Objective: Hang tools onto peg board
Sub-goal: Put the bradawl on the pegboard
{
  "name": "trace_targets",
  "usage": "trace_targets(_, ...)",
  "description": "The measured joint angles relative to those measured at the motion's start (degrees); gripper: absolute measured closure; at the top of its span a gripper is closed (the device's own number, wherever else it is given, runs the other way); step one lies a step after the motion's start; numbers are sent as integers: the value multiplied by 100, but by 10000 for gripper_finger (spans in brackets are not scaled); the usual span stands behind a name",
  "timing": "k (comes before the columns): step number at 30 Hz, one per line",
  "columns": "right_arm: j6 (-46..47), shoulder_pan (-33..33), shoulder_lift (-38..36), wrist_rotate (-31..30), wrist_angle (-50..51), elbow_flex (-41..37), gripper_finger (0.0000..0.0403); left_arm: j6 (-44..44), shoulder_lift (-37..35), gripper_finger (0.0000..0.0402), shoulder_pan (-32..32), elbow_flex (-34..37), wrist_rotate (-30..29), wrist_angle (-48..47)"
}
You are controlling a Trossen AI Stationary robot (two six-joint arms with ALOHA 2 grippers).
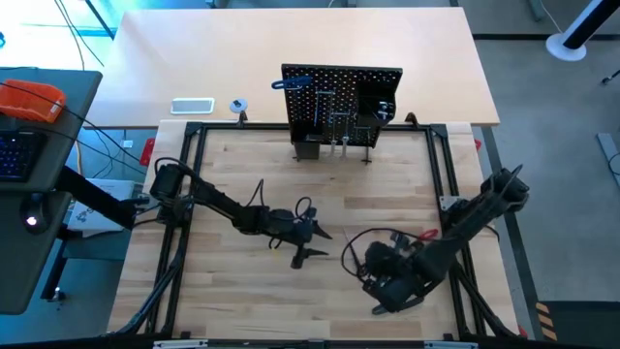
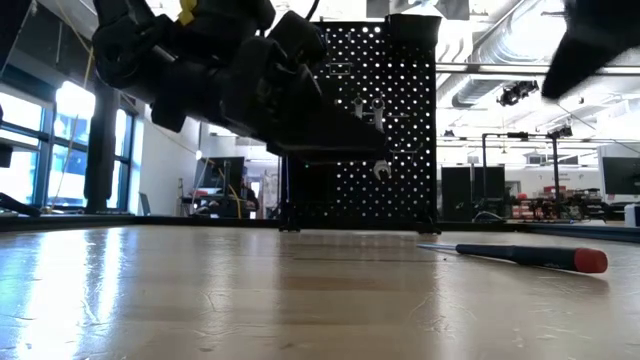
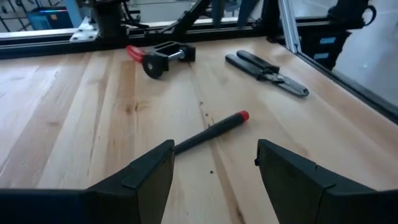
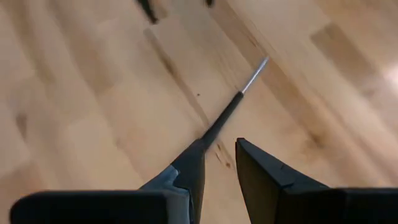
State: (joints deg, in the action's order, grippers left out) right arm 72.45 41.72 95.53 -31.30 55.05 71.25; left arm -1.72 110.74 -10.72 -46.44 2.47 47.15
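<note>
Left wrist view: left gripper (image 3: pixel 214 168), fingers apart, hovers short of the screwdriver (image 3: pixel 211 132) (red-capped). Right gripper (image 4: pixel 217 168) is parted too, well above its handle.

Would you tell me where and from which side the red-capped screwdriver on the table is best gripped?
Take the screwdriver by its black handle, just behind the red cap, from straight above, fingers across it. It lies flat on the table, the handle its thickest part; the left tool hangs open short of it.

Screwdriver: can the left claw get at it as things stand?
Probably yes: the left claw is open, and the screwdriver lies on bare table just ahead of its fingers, nothing between them.
</note>
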Motion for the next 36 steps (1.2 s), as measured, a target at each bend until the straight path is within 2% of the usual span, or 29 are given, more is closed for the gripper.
trace_targets(3,803,131,24,-323,-908,-723,318,142,0,179,-23,0,-5,76)
trace_targets(6,926,163,200,-346,-1753,-1178,318,225,0,179,-78,0,-22,126)
trace_targets(9,827,157,520,-429,-2305,-1293,318,315,0,179,-129,0,-59,218)
trace_targets(15,501,157,1354,-425,-2145,-819,318,457,-1,179,-179,0,-158,270)
trace_targets(21,565,183,1990,-535,-1845,-516,318,583,-2,179,-177,0,-187,283)
trace_targets(24,570,189,2076,-609,-1889,-494,325,606,-2,179,-177,2,-188,268)
trace_targets(28,477,194,2090,-671,-1870,-510,364,563,-2,179,-177,2,-187,235)
trace_targets(36,203,182,2035,-607,-1662,-510,364,209,-2,179,-168,4,-187,60)
